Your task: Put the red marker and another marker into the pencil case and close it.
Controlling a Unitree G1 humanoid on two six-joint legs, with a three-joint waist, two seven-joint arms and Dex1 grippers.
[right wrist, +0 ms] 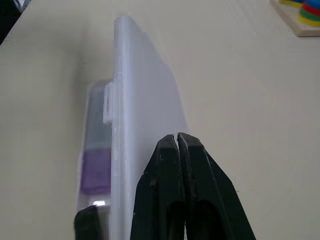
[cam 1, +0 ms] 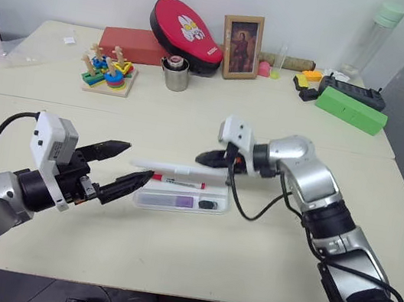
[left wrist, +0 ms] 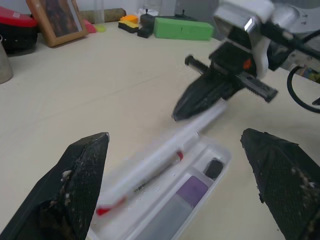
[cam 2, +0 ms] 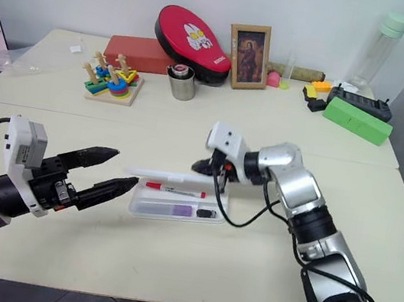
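The white pencil case (cam 1: 178, 203) lies mid-table, its lid (cam 1: 176, 168) half raised over the tray. In the tray lie the red marker (cam 1: 177, 182), the lilac marker (cam 1: 183, 201) and a small black capsule (cam 1: 208, 205). My right gripper (cam 1: 202, 157) is shut with nothing between its fingers. Its tip rests on the lid's outer face (right wrist: 140, 85) near the right end. My left gripper (cam 1: 138, 163) stands open at the case's left end, with one finger above the lid's level and one (cam 1: 131, 182) beside the tray. It touches nothing.
At the back of the table stand a ring-stacking toy (cam 1: 108, 73), a metal cup (cam 1: 174, 75), a red flat box (cam 1: 133, 44), a red oval pouch (cam 1: 187, 31), a picture frame (cam 1: 240, 47), a green box (cam 1: 351, 109) and a bottle (cam 1: 372, 40). My right arm's cable (cam 1: 247, 205) droops beside the case.
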